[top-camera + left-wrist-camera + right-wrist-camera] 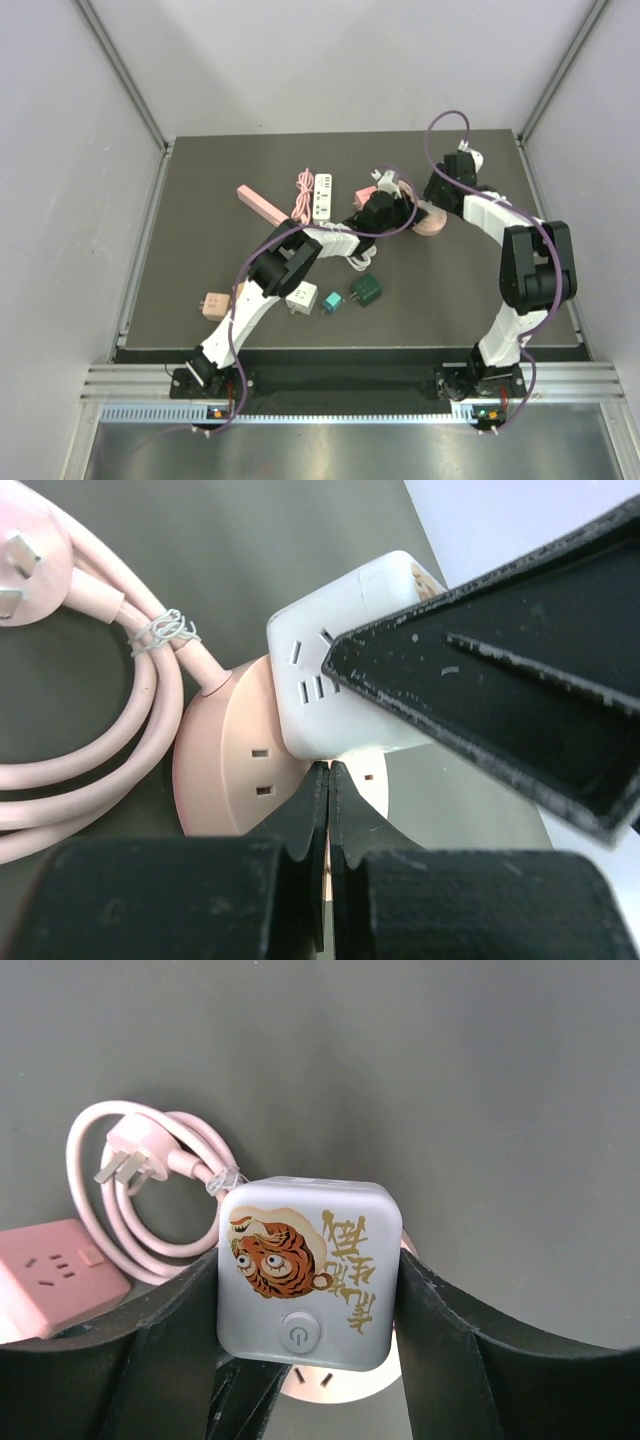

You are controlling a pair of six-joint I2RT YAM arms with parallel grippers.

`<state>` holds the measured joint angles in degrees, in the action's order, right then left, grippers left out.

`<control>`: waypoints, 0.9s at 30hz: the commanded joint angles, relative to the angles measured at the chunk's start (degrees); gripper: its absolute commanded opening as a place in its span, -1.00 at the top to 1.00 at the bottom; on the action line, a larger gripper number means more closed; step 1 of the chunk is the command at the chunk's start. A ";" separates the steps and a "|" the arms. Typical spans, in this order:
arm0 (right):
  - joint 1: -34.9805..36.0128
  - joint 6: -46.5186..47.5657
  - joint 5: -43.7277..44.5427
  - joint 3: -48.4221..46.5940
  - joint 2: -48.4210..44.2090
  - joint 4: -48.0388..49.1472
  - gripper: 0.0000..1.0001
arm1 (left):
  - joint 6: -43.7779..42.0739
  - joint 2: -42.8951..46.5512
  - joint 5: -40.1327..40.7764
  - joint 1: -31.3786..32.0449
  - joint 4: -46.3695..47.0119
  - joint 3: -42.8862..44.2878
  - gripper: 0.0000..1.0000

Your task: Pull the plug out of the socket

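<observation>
Black right gripper [308,1295] fingers clamp 2 opposite sides of the white cube plug [300,1250], held apart by its width. Only this wrist view shows the plug's tiger print and power button. The left wrist view shows the left gripper [328,780], tips together over the round pink socket [225,780]. The plug sits on that socket, toward the dark tabletop's [430,290] far side.

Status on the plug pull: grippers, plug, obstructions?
Right gripper shut on white cube plug, finger each side. Left gripper shut, tip at round pink socket. Plug seated in socket. Pink cord coiled beside, clear.
</observation>
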<state>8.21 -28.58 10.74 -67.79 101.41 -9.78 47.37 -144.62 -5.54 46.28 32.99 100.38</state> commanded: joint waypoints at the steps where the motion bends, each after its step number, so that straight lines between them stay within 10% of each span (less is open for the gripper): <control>1: -2.67 -5.17 -8.89 -0.15 -4.37 6.09 1.00 | -3.17 -3.21 2.64 -0.84 -13.66 -1.85 1.00; 16: 4.36 1.06 6.30 -7.09 -4.02 -0.15 1.00 | -3.34 -3.74 2.11 -0.76 -14.71 -0.71 1.00; 27: -1.00 -6.40 -10.38 -5.78 -2.18 3.98 1.00 | -3.34 -3.83 1.59 -0.93 -14.89 -0.53 1.00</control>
<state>7.35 -30.72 7.53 -70.15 101.32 -13.72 46.96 -144.64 -6.57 46.24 31.40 101.60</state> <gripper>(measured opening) 0.603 0.010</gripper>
